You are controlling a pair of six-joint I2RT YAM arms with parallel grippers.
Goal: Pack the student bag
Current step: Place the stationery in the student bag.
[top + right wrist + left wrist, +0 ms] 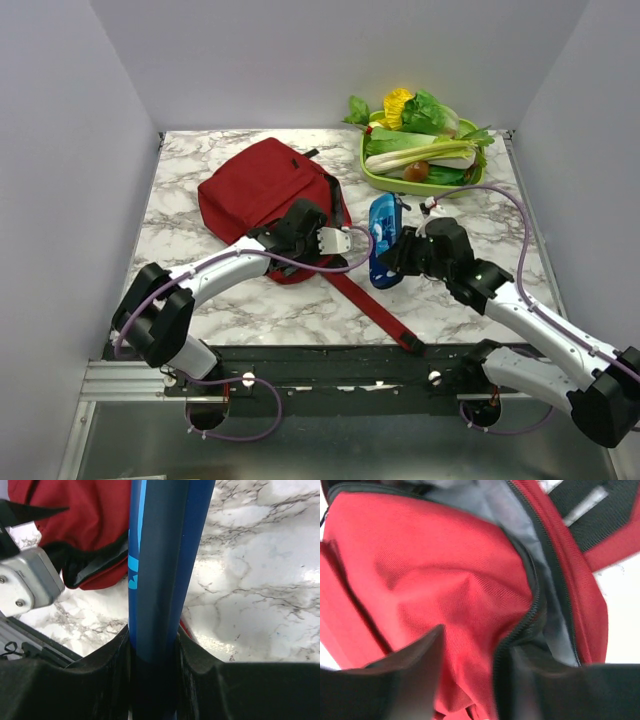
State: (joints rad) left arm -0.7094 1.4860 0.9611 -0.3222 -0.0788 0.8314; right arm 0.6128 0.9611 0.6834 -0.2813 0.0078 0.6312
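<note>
Left of table centre, the student bag (pixel 255 190) lies flat. Only the left wrist cam shows its grey lining and the left gripper (pixel 475 641) closing on the zip edge. At the bag's 3 o'clock, the right gripper (pixel 154 642) is clamped on a blue pencil case (pixel 383 235).

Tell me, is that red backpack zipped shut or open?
Open: the left wrist view shows the zip of the student bag parted, grey lining in the gap. The right gripper holds the pencil case outside.

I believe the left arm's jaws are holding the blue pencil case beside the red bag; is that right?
Not quite: it is the right arm's jaws that hold the blue pencil case beside the red bag, as the right wrist view shows.
</note>
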